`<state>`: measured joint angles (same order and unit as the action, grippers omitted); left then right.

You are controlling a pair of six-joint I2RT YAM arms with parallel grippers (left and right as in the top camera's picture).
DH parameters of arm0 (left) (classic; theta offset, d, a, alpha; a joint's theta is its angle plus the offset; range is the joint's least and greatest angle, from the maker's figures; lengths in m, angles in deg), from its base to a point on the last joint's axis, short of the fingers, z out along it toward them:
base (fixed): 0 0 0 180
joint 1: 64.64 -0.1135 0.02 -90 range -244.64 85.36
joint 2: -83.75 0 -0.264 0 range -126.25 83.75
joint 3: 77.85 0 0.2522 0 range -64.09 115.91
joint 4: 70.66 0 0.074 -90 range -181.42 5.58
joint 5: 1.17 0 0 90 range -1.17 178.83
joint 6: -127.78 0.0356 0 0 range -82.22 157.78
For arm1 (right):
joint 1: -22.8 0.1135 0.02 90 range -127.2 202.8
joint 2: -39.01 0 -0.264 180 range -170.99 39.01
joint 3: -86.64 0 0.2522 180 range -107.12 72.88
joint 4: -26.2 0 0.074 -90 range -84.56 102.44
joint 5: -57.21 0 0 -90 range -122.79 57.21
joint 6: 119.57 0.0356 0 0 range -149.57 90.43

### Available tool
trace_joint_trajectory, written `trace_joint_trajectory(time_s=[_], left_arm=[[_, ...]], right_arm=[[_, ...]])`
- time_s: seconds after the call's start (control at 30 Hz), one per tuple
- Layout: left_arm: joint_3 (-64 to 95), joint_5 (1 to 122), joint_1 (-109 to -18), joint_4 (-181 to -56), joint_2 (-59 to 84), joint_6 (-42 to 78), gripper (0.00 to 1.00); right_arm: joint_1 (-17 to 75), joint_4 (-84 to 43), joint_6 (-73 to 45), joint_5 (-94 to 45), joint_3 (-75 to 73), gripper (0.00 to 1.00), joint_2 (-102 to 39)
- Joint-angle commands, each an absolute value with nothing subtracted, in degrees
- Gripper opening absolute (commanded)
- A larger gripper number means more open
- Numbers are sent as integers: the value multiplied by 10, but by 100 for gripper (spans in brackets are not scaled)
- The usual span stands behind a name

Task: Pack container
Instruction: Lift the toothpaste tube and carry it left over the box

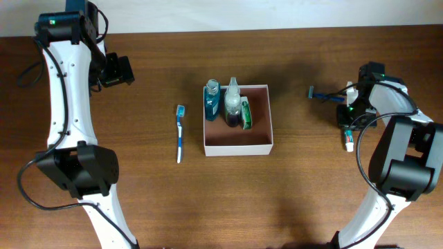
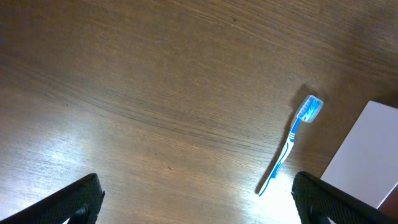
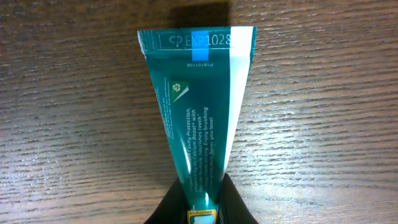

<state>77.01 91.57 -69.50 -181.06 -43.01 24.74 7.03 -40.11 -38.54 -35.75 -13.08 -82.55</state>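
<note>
The container is a square white-walled box at the table's middle, holding two bottles and a green-and-white packet. Its white wall shows at the right edge of the left wrist view. A blue toothbrush lies on the table left of it. My right gripper is shut on the lower end of a teal toothpaste tube lying on the table at the far right. My left gripper hangs open over bare wood at the far left, holding nothing.
A blue razor lies on the table between the container and the right arm. Both arms reach in from the near edge of the dark wooden table.
</note>
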Motion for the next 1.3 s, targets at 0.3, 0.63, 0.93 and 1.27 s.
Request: trace_joint_trajectory(time_s=[0.3,0.63,0.93,1.27], left_arm=[[766,912,-697,-1811,-419,246,99],[766,912,-697,-1811,-419,246,99],[766,912,-697,-1811,-419,246,100],[766,912,-697,-1811,-419,246,99]], right_arm=[[70,-428,-376,-362,-155,11,-833],[71,-536,-376,-309,-283,10,-833],[84,-630,-376,-229,-403,6,-832],[187,-681,-352,-222,-473,6,-832]])
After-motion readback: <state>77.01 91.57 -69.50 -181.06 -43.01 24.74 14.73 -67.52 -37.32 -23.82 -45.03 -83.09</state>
